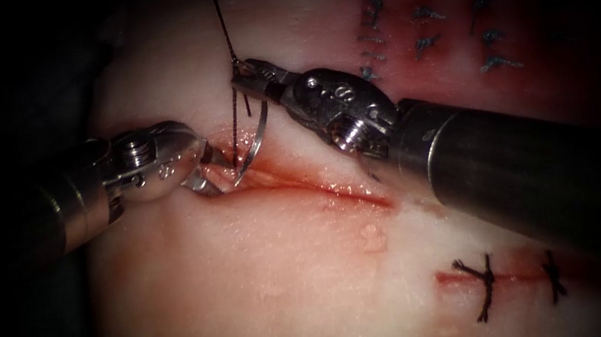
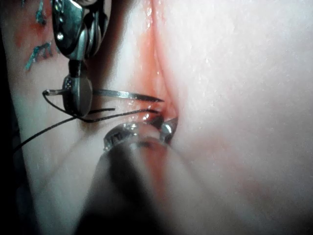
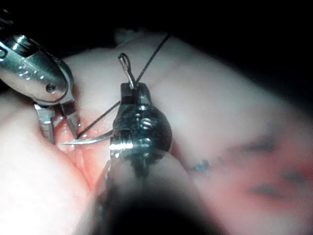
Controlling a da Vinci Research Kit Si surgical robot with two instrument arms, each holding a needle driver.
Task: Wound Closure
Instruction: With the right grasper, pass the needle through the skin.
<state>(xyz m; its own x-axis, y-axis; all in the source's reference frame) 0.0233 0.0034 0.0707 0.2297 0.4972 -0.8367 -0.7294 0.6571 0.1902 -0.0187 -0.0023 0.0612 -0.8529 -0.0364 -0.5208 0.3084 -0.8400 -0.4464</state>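
- Right tool (image 1: 241,78) clamped on needle (image 1: 258,137) near its eye end; tip at cut (image 1: 317,185), left end.
- Left tool (image 1: 212,172), jaws apart, holds nothing.
- Judgement: keep the needle square to the tissue (image 1: 267,270).

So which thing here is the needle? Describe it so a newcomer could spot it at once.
Start at the long open cut across the tissue and follow it to its left end, between the two tools. The right tool grips the needle near its eyed tail, its point down at the cut by the left tool's open jaws. Unlike the dark, limp thread, it is a bright steel arc.
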